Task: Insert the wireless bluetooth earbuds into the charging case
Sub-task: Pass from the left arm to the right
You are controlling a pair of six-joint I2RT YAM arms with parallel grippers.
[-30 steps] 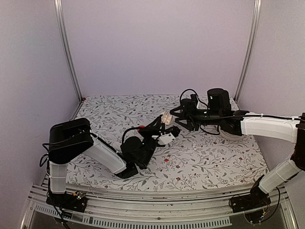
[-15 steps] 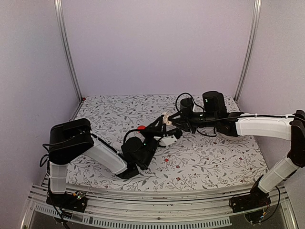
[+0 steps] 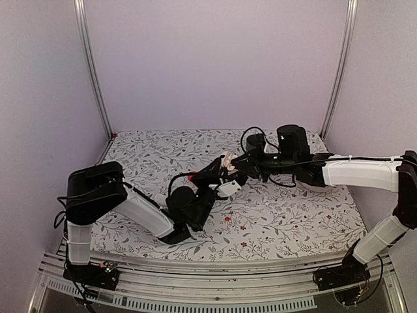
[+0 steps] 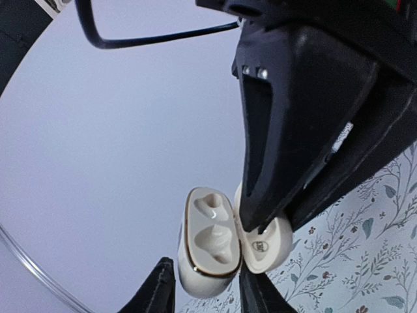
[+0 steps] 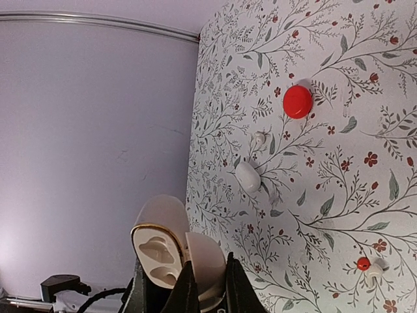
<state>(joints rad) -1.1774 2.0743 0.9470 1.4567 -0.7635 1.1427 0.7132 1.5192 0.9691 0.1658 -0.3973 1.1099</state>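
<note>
The cream-white charging case is open, its two hollows empty, held up above the table. My left gripper is loosening on the case body from below. My right gripper comes in from the right with its fingers closed on the hinged lid, which also shows in the left wrist view. One white earbud lies on the flowered table, with a smaller white piece just beyond it. Neither is in a gripper.
A flat red disc lies on the table past the earbud and shows by the left arm. A small red-and-white piece lies apart on the cloth. The back wall and frame posts bound the table.
My right gripper has closed and now has its fingers on the lid. The left gripper has kept the case raised in about the same place.
</note>
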